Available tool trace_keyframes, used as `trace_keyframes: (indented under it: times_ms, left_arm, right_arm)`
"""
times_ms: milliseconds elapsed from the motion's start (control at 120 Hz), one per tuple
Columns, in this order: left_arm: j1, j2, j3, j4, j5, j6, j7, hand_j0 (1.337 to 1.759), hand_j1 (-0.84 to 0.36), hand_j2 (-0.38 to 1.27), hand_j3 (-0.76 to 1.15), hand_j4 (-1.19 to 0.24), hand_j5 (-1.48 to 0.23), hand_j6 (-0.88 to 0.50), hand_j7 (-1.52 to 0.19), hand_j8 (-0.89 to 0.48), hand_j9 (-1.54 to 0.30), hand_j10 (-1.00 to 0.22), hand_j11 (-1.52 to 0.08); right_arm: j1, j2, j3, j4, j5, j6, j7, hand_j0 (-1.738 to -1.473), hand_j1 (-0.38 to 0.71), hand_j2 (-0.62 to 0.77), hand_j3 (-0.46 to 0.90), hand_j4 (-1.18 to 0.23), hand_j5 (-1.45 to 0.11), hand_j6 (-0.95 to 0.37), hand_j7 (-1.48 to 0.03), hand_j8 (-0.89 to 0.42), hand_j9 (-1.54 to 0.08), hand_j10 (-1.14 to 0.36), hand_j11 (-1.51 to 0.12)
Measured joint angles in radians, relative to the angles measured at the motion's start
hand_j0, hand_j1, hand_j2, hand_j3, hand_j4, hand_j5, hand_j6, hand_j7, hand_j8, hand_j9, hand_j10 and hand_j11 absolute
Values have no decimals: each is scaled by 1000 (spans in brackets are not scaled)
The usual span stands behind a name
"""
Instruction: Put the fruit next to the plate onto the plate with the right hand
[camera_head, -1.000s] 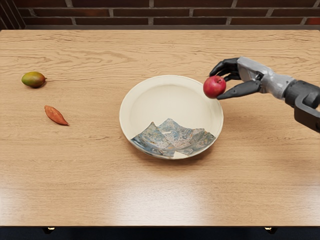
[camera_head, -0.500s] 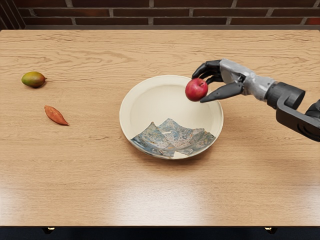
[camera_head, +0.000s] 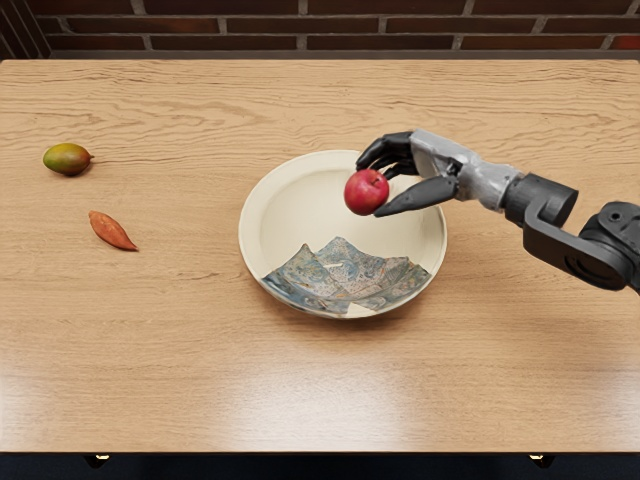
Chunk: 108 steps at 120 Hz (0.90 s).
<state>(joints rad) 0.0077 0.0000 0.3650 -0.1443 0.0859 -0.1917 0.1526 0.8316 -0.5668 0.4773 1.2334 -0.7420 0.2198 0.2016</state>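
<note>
Over the last second the right hand (camera_head: 410, 170) has carried the red apple (camera_head: 367, 191) leftward, from above the plate's right rim to above its pale inner well. The arm now reaches further in from the right edge of the frame.

The hand holds the apple pinched between its dark curled fingers above and its thumb below. The apple hangs at the hand's left tip, clear of the plate (camera_head: 268, 205). It appears to be over the upper middle of the well, behind the blue-grey patterned patch (camera_head: 345, 272) on the near side. The apple is round, so no long axis matters. The plate floor seems to lie straight beneath it, so the coming move is probably a short lowering and a release. The left arm is out of view.

The plate sits mid-frame on a light wood-grain desk (camera_head: 200, 370). At the left of the frame, well apart from the plate, lie a green-red mango (camera_head: 67, 158) and below it a tapered orange-red piece (camera_head: 111, 231), perhaps a sweet potato. A brick wall (camera_head: 300, 25) runs along the top edge.
</note>
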Motion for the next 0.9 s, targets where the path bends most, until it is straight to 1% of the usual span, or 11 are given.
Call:
trace_keyframes:
  times_ms: [158, 400, 525, 717, 808, 900]
  left_arm:
    - [0, 0, 0, 0, 0, 0, 0, 1658, 69, 47, 0, -233, -303, -233, -303, -233, -303, -233, -303]
    - [0, 0, 0, 0, 0, 0, 0, 1658, 69, 47, 0, -233, -303, -233, -303, -233, -303, -233, -303]
    - [0, 0, 0, 0, 0, 0, 1, 1658, 69, 47, 0, -233, -303, -233, -303, -233, -303, -233, -303]
    - [0, 0, 0, 0, 0, 0, 0, 1658, 69, 47, 0, -233, -303, -233, -303, -233, -303, -233, -303]
    - [0, 0, 0, 0, 0, 0, 0, 1658, 69, 47, 0, -233, -303, -233, -303, -233, -303, -233, -303]
    - [0, 0, 0, 0, 0, 0, 0, 1658, 69, 47, 0, -233, -303, -233, -303, -233, -303, -233, -303]
  right_arm:
    - [-13, 12, -13, -2, -2, -5, 1, -1658, 238, 163, 0, -559, -744, -456, -734, -440, -745, -559, -744]
    - [-27, 51, -18, -27, -9, -7, 0, -1658, 235, 164, 0, -556, -740, -459, -730, -441, -740, -556, -740]
    - [-31, 55, -19, -30, -9, -8, -2, -1658, 229, 142, 0, -545, -724, -462, -715, -444, -724, -545, -724]
    - [-39, 55, -18, -33, -9, -10, -4, -1658, 191, 31, 0, -483, -634, -446, -631, -435, -634, -484, -634]
    - [-40, 53, -17, -30, -8, -13, -23, -1658, 142, -4, 0, -432, -565, -408, -562, -401, -564, -432, -564]
    - [-40, 51, -15, -27, -7, -15, -32, -1658, 99, -24, 0, -388, -507, -373, -505, -369, -507, -388, -506]
